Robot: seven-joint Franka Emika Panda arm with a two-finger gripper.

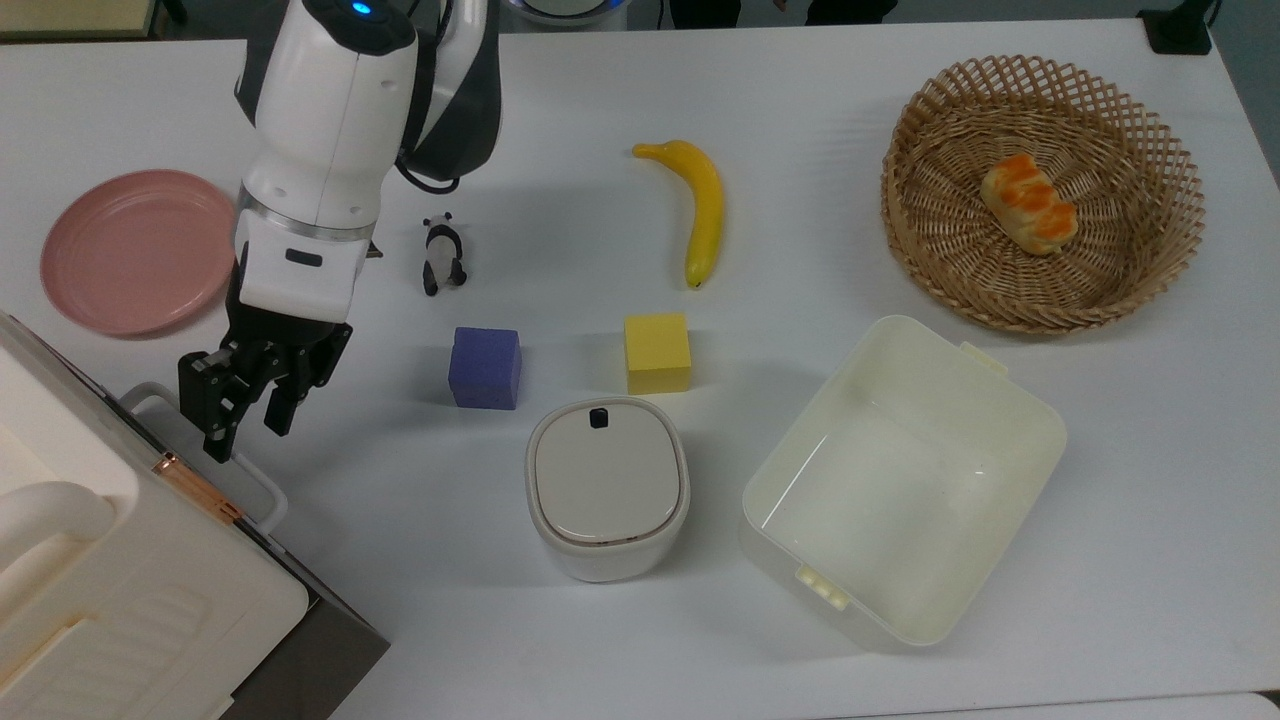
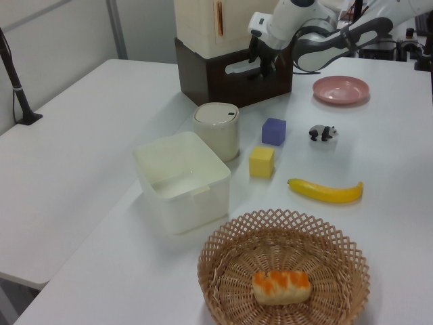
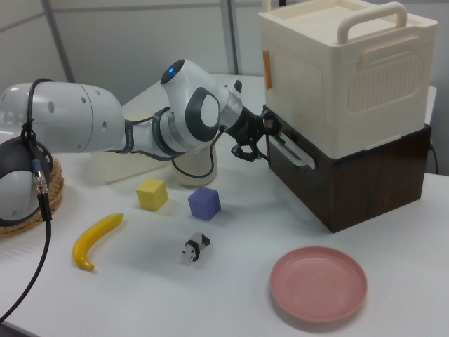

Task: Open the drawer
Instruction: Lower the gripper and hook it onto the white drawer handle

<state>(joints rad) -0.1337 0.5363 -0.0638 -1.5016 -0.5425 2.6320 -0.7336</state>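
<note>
Gripper: black two-finger gripper (image 1: 245, 415) parted, seemingly astride the white loop handle (image 1: 262, 487), nothing visibly clamped.
Drawer: dark brown wooden drawer front (image 3: 351, 184) flush beneath the cream plastic box (image 3: 344, 77), at the top view's lower left.

White table (image 1: 800, 90) with banana (image 1: 703, 205)

Two foam cubes (image 1: 485, 367) (image 1: 657, 352); one banana (image 1: 703, 207); one plate (image 1: 135, 250).
</note>
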